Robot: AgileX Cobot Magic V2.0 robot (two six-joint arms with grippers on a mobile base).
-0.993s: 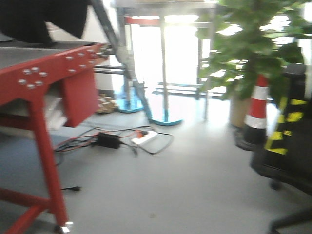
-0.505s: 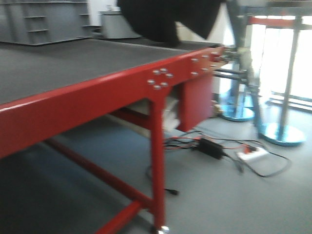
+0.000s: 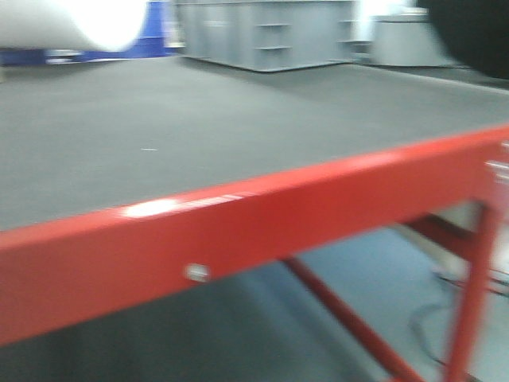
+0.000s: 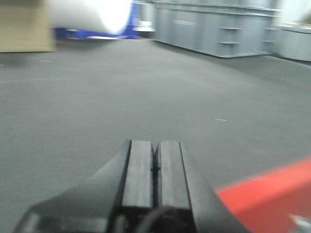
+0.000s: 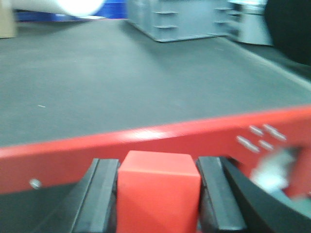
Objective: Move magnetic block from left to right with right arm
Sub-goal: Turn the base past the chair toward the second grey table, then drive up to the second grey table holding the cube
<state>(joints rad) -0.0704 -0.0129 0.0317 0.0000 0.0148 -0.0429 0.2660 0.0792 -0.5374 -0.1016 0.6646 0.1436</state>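
Table (image 3: 334, 187): grey mat top, red steel frame; the front rail runs diagonally across the front view, w/ a red leg (image 3: 469, 286) at the right. All views are motion-blurred

Grey cabinets (image 3: 270, 36): at the far side of the mat, centre-right. White cylinder (image 3: 79, 20): top left, overexposed, type cannot be told

Left gripper (image 4: 155, 167): approx. level, pointing across the mat toward the cabinets. Jaws together, pads touching along one seam, nothing between them. The red rail shows at the lower right of the left wrist view

Right gripper (image 5: 158, 191): approx. level, in front of the front rail and pointing over it onto the mat. Black fingers (image 5: 103, 194) are clamped on both sides of the magnetic block (image 5: 158, 187). The block sits upright betw. the pads, top face visible, clear of the table

Bolt heads (image 5: 257, 136): grouped on the rail, right of the block; single bolt (image 3: 197, 273) on the rail underside edge
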